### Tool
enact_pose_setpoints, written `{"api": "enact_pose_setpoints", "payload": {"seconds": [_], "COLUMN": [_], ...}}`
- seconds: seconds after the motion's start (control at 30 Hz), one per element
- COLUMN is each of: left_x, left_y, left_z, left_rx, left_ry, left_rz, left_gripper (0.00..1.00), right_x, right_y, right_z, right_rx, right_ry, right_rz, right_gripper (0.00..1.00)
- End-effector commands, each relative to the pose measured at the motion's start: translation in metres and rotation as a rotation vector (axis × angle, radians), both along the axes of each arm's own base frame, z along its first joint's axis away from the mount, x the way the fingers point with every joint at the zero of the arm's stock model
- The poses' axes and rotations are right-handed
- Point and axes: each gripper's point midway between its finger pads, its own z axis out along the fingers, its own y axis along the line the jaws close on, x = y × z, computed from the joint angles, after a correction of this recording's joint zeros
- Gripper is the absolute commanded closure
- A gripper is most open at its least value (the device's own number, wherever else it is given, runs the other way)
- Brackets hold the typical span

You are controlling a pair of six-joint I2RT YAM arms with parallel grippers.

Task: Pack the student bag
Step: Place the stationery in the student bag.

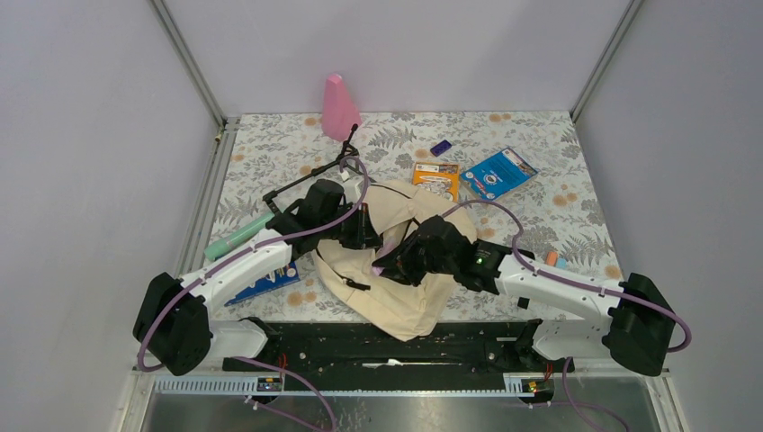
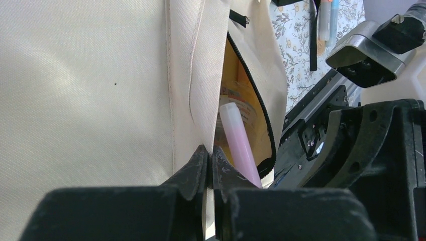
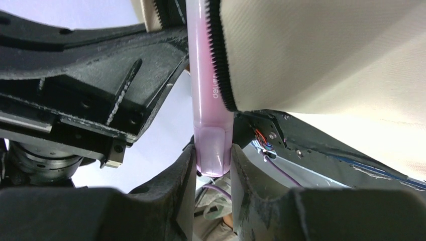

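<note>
**Cream student bag: pen entering pocket**

We log, left to right: left hand pressed together on the pocket edge, holding it open; bag on the worktop, between both arms; right hand pinching a pink pen, far end inside. Risk, we judge: fabric slipping free lets the mouth close, snagging the pen on the zip teeth.

Top camera high, near edge, facing down on table; wrist cameras close-up, sharing pink marker.
</note>
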Motion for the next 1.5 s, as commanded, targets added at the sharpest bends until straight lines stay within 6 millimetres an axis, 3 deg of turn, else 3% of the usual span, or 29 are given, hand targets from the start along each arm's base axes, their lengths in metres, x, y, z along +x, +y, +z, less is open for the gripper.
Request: {"api": "enact_pose_setpoints", "payload": {"seconds": [0.0, 0.17, 0.43, 0.57, 0.67, 1.07, 1.3, 1.47], "left_x": [0.007, 0.006, 0.005, 0.004, 0.004, 0.003, 0.006, 0.006], "left_y": [-0.016, -0.016, -0.016, -0.016, -0.016, -0.015, -0.013, -0.012], "left_z": [0.049, 0.048, 0.049, 0.05, 0.051, 0.053, 0.054, 0.054], "left_rx": [-0.143, -0.142, -0.142, -0.142, -0.143, -0.14, -0.128, -0.125], "left_ry": [-0.142, -0.137, -0.144, -0.145, -0.149, -0.154, -0.164, -0.168], "left_rz": [-0.037, -0.039, -0.042, -0.044, -0.045, -0.047, -0.026, -0.025], "left_gripper": [1.0, 1.0, 1.0, 1.0, 1.0, 1.0, 1.0, 1.0], "right_x": [0.005, 0.012, 0.028, 0.032, 0.034, 0.041, 0.053, 0.071], "right_y": [-0.014, -0.023, -0.028, -0.029, -0.032, -0.044, -0.09, -0.155], "right_z": [-0.001, -0.009, 0.0, -0.001, -0.002, 0.015, 0.045, 0.034], "right_rx": [-0.021, -0.042, -0.041, -0.048, -0.053, -0.095, -0.344, -0.622], "right_ry": [0.011, 0.002, -0.049, -0.06, -0.065, -0.179, -0.438, -0.493], "right_rz": [-0.1, -0.158, -0.234, -0.255, -0.273, -0.273, -0.23, -0.191], "right_gripper": [0.96, 0.91, 0.79, 0.58, 0.51, 0.42, 0.36, 0.28]}}
